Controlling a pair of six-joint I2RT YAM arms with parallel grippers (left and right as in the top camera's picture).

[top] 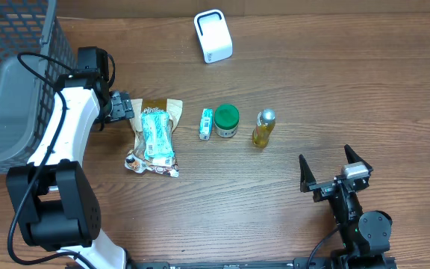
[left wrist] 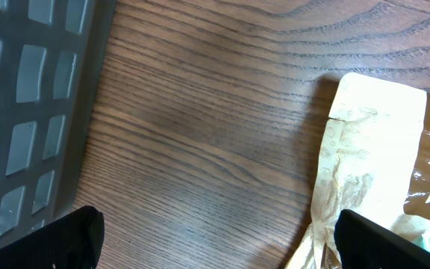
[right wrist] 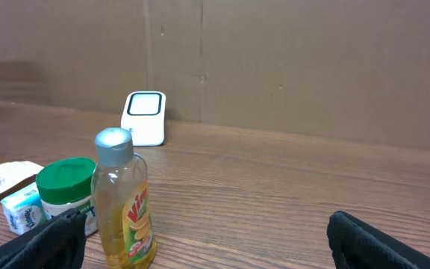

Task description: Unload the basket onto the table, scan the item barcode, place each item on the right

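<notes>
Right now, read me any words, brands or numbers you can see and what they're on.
"P": white letter on the snack bag, rest cut off.
Yellow bottle label: red lettering, "Vim".
Small teal box, green-lidded jar: print too small.

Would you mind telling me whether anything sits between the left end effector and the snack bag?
Nothing visible does: the open left end effector sits just beside the snack bag, with only bare table between.

I see white shells, black joints and looped black cables on my left arm (top: 69, 123); my right gripper (top: 324, 154) is black.
</notes>
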